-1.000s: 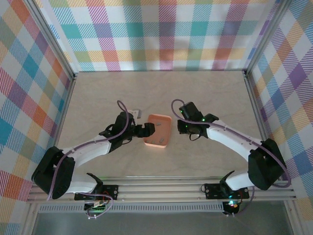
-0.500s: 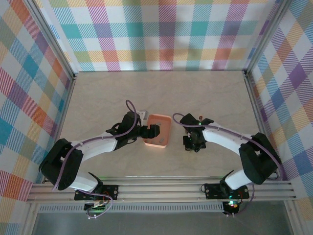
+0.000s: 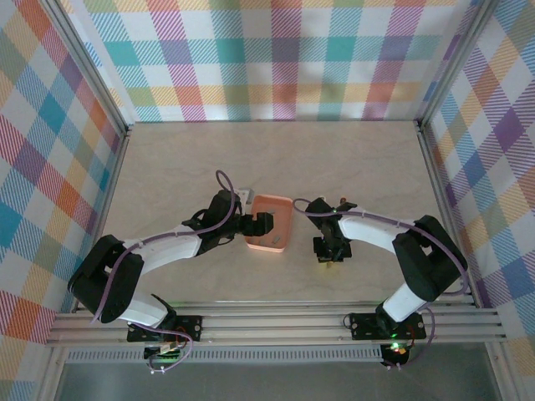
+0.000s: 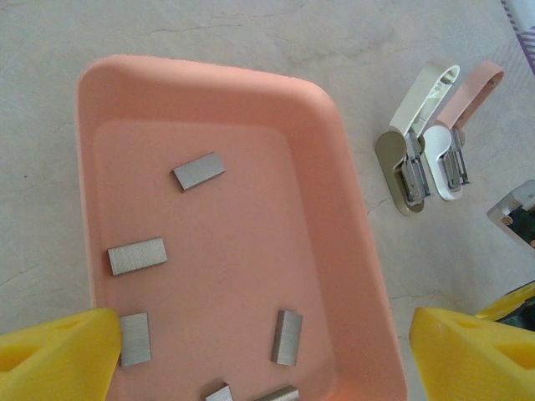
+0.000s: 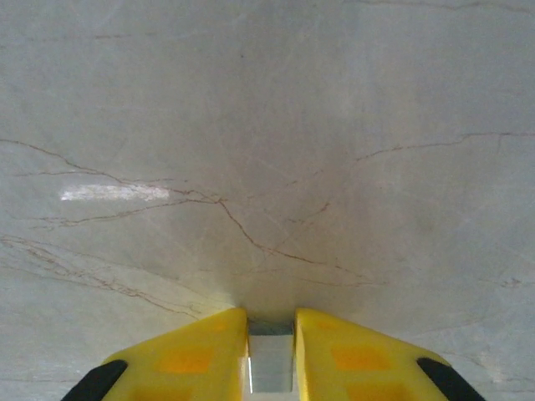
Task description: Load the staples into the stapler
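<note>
6 staples (image 4: 199, 170): short grey strips, loose and apart on the floor of the orange tray (image 4: 347, 225); your left wrist view cuts 2 of them at its lower edge.
Tray place: about the middle of the surface (image 3: 167, 159), slightly toward the near edge, between your 2 arms.
Staplers (image 4: 422, 142): 2 small ones side by side, one with a white arm on an olive base, one with a pink arm on a white base. They lie flat on the surface just beside the tray's long side, not touching it. From above they sit right of the tray, toward its far side, mostly hidden under your right arm.
Left hand (image 4: 263, 355): wide and holding nothing. It hangs over the tray with its yellow fingertips (image 4: 54, 355) standing to either side of the tray's width.
Right hand (image 5: 272, 351): narrow, its tips pinching 1 small grey strip (image 5: 272, 368) that looks like a strip of staples. It points down close over bare surface, right of the tray and apart from it, toward the near edge.
</note>
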